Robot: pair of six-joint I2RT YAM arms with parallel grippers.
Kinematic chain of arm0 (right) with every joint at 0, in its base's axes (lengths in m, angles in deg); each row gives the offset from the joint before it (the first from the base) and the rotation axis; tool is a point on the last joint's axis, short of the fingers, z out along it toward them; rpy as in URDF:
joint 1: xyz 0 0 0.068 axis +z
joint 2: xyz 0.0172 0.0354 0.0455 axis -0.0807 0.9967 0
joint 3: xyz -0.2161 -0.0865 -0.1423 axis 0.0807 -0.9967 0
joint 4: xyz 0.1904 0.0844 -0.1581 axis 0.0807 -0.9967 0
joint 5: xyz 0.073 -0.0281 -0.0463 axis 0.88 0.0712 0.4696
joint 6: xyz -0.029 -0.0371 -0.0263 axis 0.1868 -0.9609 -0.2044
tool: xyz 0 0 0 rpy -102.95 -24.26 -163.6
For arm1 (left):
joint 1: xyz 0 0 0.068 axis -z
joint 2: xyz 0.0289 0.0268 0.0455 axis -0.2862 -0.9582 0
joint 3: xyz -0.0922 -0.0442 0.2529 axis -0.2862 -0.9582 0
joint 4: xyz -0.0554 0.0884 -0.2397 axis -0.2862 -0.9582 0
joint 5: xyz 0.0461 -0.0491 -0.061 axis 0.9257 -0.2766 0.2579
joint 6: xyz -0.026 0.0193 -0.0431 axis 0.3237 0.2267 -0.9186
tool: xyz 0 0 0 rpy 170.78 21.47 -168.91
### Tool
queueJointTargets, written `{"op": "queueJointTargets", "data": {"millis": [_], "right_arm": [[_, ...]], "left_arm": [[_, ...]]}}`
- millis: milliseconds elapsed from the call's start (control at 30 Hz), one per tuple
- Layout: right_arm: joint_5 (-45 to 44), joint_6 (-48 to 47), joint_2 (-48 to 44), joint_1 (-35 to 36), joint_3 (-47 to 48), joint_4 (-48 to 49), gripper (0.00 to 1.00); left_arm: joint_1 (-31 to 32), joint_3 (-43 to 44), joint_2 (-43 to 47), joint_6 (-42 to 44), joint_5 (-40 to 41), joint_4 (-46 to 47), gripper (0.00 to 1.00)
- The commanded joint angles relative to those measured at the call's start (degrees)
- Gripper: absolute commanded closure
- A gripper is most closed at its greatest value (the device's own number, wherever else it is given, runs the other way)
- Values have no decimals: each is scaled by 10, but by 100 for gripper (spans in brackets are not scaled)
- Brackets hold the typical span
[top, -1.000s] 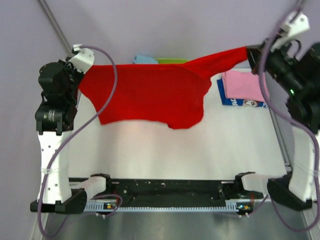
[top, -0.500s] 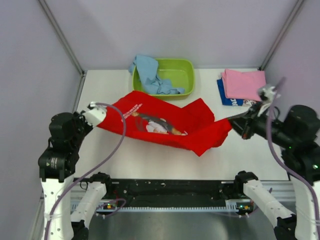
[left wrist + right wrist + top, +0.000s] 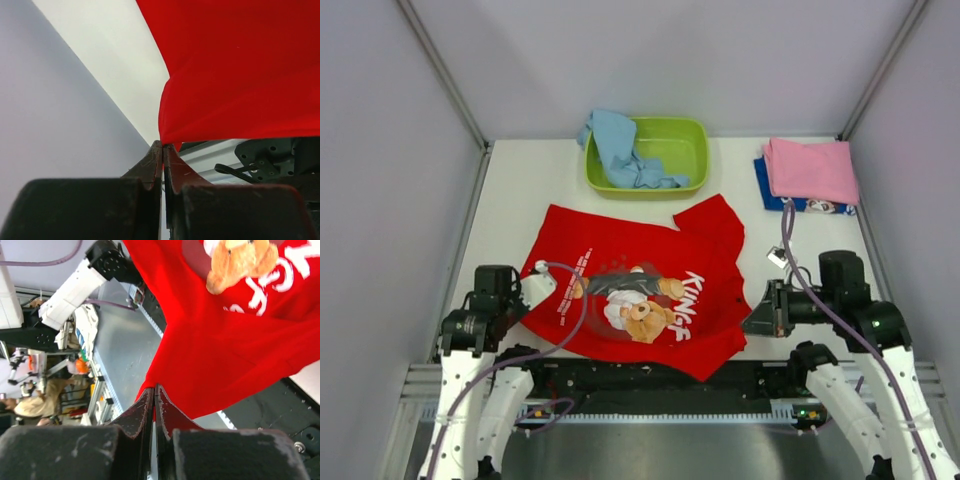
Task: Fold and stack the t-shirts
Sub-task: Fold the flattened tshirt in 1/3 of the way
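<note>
Pulled down and nearward since half a second back: the red t-shirt (image 3: 640, 290), then slung sagging in mid-air, now mostly lying print-up on the table (image 3: 510, 190) just in front of the lime green basin (image 3: 650, 190), bear and white lettering showing; seems to overhang the table's near edge at the corner farthest from the basin. Pinched at its edge front-left of the basin by the left gripper (image 3: 162, 148), jaws clamped together on a fold of red cloth; pinched likewise at the corner front-right of the basin by the right gripper (image 3: 154, 390), jaws tight on the cloth. Elsewhere: a light blue t-shirt (image 3: 615, 145) draped over the basin's left rim; a folded pink t-shirt (image 3: 808, 168) atop a dark blue one (image 3: 767, 190), right of the basin.

Looks like the spreading step, close to its end, with folding not yet begun. To do it well: keep both pinches even and the cloth lightly taut between them; flatten the wrinkles by the sleeve nearest the basin; lower both held parts to the table together so neither side bunches; let go only once the cloth lies flat; avoid dragging further from the basin, lest more cloth slide off the edge; then regrip along one side for the first fold.
</note>
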Motion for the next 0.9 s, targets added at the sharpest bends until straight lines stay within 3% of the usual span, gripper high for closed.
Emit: {"op": "queueJointTargets", "data": {"millis": [0, 267, 533, 667, 867], "right_arm": [[18, 27, 16, -1, -35, 14, 100], [-139, 111, 27, -1, -95, 93, 100], [-313, 181, 84, -2, -171, 238, 100], [-346, 209, 104, -2, -209, 297, 100], [-417, 227, 97, -32, -225, 312, 100]], "left_arm": [[-3, -18, -8, 2, 2, 16, 100], [-3, -34, -94, 6, -16, 139, 100], [-3, -9, -241, -4, -12, 235, 100], [-3, -16, -293, -10, -4, 279, 100], [-3, -31, -334, -3, 22, 336, 100]]}}
